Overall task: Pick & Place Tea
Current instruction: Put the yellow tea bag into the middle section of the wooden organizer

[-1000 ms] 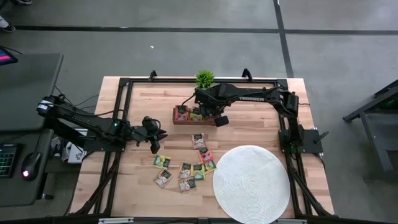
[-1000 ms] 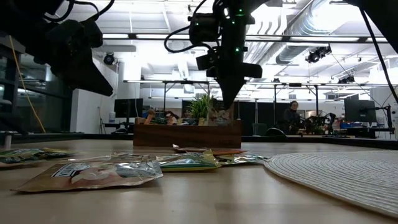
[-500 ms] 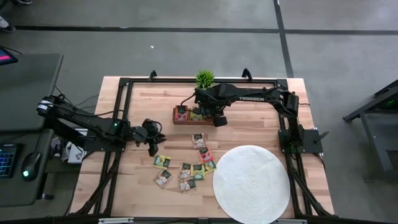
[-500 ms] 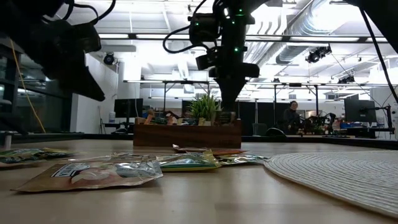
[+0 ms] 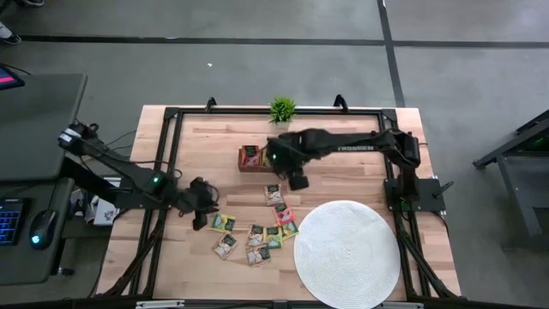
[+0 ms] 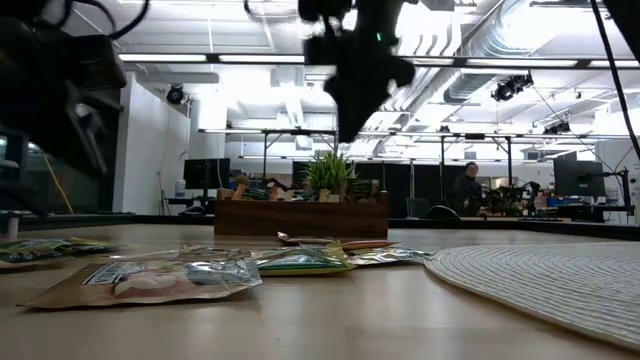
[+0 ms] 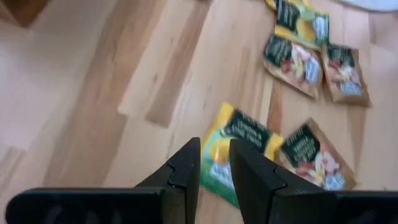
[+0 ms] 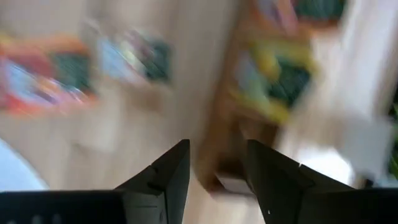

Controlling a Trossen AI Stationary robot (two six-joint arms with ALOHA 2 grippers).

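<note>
Tea packets (image 5: 257, 232) lie loose on the wooden surface (image 5: 343, 180) beside the white mat (image 5: 347, 253); left gripper (image 7: 214, 163), fingers narrowly parted and empty, should settle squarely over the yellow packet (image 7: 239, 146), while the right gripper (image 8: 214, 158), released and empty, hangs by the wooden box (image 5: 250, 157).

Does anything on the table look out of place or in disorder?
Nothing is damaged or spilled. The tea packets lie loose at mixed angles on the wooden table, beside the round white mat, not on it. A few more sit in the wooden box by the small potted plant.
</note>
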